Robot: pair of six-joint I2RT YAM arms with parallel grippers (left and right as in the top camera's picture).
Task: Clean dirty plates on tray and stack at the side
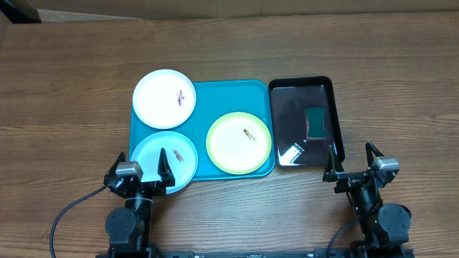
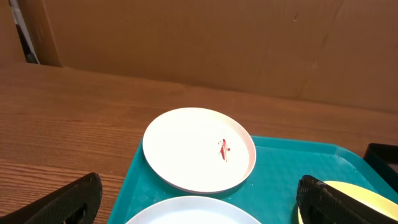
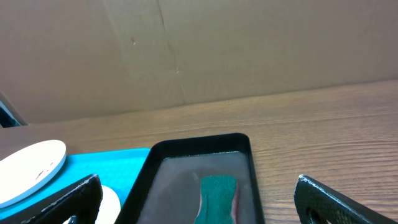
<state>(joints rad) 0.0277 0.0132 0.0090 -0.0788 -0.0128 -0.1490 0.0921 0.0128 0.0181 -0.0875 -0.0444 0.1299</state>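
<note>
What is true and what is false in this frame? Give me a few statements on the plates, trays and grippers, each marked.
1. The left gripper and right gripper both stand open. True.
2. The round white plastic plate, light blue plate and yellow-green plate each carry a reddish-brown smear. True.
3. The plates are stacked in one pile. False: they lie side by side, unstacked, on the turquoise rectangular plastic tray.
4. The green sponge lies in the glossy black tray. True.
5. The right gripper holds the sponge. False: it is empty.
</note>
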